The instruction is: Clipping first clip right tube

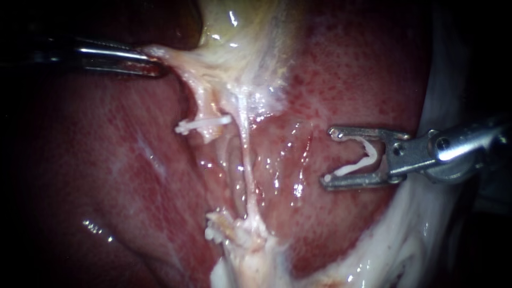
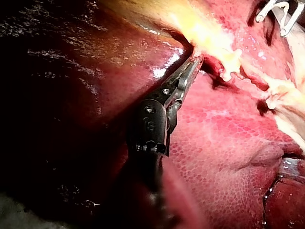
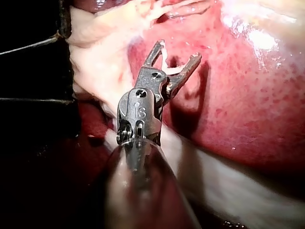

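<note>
Two pale tubes run down from the gallbladder (image 1: pixel 240 26). The thicker left tube (image 1: pixel 202 101) carries a white clip (image 1: pixel 205 124) across it. The thin right tube (image 1: pixel 246 154) is bare and stretched taut. My left instrument (image 1: pixel 154 63) comes in from the upper left, its jaws shut on pale tissue at the gallbladder's neck, as the left wrist view (image 2: pixel 194 61) also shows. My right instrument (image 1: pixel 330 156) stands to the right of the right tube, apart from it. Its jaws are spread wide and hold an open white clip (image 1: pixel 365 160) between them (image 3: pixel 176 52).
Red liver (image 1: pixel 346 69) lies behind and around the tubes. A frayed pale stump (image 1: pixel 240 234) sits where the tubes end below. Pale wet tissue (image 1: pixel 405 234) borders the liver at lower right, under the right instrument's shaft.
</note>
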Action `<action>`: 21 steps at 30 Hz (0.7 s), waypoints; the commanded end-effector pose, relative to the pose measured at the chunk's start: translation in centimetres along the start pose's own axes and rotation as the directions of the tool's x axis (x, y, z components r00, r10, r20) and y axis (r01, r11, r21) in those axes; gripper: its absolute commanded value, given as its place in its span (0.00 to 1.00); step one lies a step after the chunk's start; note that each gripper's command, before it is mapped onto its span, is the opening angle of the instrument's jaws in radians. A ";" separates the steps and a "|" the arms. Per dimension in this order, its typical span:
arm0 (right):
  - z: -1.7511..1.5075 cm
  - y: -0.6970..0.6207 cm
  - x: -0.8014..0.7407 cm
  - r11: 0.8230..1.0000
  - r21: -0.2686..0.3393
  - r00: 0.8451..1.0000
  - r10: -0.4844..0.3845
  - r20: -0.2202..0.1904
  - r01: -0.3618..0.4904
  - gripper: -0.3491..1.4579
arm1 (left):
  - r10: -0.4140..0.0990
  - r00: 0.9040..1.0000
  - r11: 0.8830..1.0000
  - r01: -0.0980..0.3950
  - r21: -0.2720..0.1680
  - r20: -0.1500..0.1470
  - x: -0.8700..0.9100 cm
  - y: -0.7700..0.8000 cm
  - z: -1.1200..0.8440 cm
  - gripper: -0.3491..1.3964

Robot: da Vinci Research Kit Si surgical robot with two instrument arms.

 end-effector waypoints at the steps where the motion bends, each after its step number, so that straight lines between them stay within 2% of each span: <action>1: 0.04 0.00 0.02 1.000 0.020 1.000 -0.001 -0.027 0.002 0.47 | 0.002 1.000 1.000 -0.002 0.004 -0.002 -0.01 0.01 0.00 0.00; 3: 0.10 -0.02 0.07 0.999 0.049 0.998 -0.017 -0.061 0.020 0.47 | 0.002 1.000 1.000 -0.002 0.005 -0.002 -0.01 0.02 0.01 0.00; 5: 0.19 -0.05 0.12 0.997 0.073 0.997 0.016 -0.082 -0.010 0.47 | 0.002 1.000 1.000 -0.002 0.006 -0.002 0.00 0.02 0.02 0.00; 10: 0.48 -0.14 0.19 0.990 0.113 0.992 0.093 -0.081 -0.084 0.47 | 0.002 1.000 1.000 -0.002 0.006 -0.002 0.00 0.04 0.02 0.00; 17: 0.91 -0.20 0.06 0.981 0.132 0.986 0.150 -0.065 -0.141 0.47 | 0.001 1.000 1.000 -0.001 0.007 -0.002 0.01 0.05 0.02 0.00; 21: 1.06 -0.19 -0.02 0.973 0.153 0.980 0.184 -0.070 -0.172 0.47 | 0.001 1.000 1.000 -0.001 0.007 -0.002 0.01 0.05 0.03 0.00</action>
